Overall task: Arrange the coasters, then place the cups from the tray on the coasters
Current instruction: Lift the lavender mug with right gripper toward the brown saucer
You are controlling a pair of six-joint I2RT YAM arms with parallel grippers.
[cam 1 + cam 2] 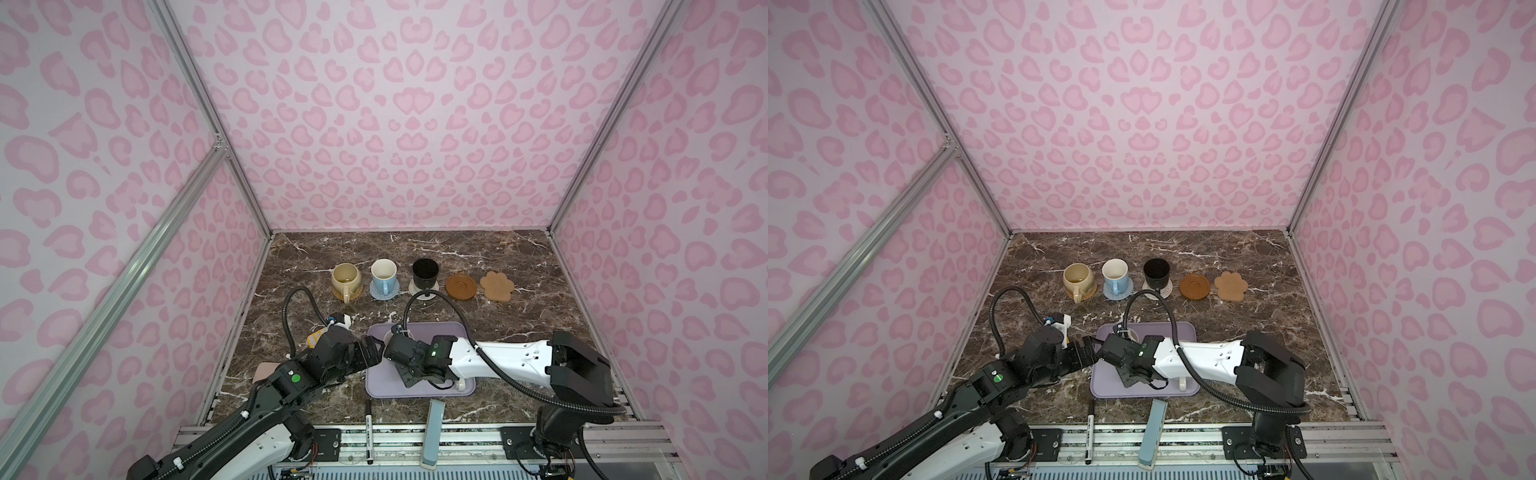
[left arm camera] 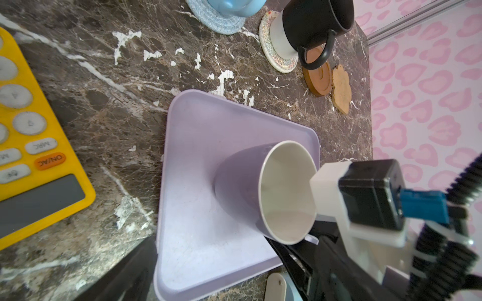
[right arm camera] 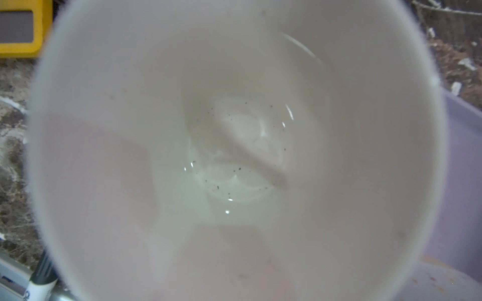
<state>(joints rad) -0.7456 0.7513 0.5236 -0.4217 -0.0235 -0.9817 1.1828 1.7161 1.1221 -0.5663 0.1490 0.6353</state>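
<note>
Here we are at the tray (image 1: 440,332), which lies on the near middle of the marble surface (image 1: 519,316). The right tool (image 2: 300,245) has its jaws pinched tight at the handle side of the lavender mug (image 2: 240,187). We see a sliver of lavender handle poking out beside the dark fingers. The mug's base sits on the tray floor, in the far left corner. From the right wrist we look straight down into its white inside (image 3: 234,130), with dark specks at the bottom.

The left tool (image 1: 376,351) hangs just off the tray's left edge. Its jaws are spread wide and hold nothing. They face the right tool, and the two are very close.

Along the far side we have the row. The beige-yellow mug (image 1: 345,276) stands on the orange coaster (image 1: 356,292). The light blue mug (image 1: 382,274) is on the grey-blue coaster (image 1: 394,291). The black mug (image 1: 426,272) is on the cream coaster (image 2: 280,63). To their right, the brown disc (image 1: 461,286) and the paw coaster (image 1: 496,284) lie bare, just beside each other.

A white mug (image 1: 460,386) is mostly hidden under the right arm. Only its handle shows, at the tray's near right part.

The yellow calculator (image 2: 39,156) lies left of the tray. A marker (image 1: 368,432) and a grey-blue bar (image 1: 434,432) rest across the near edge.
</note>
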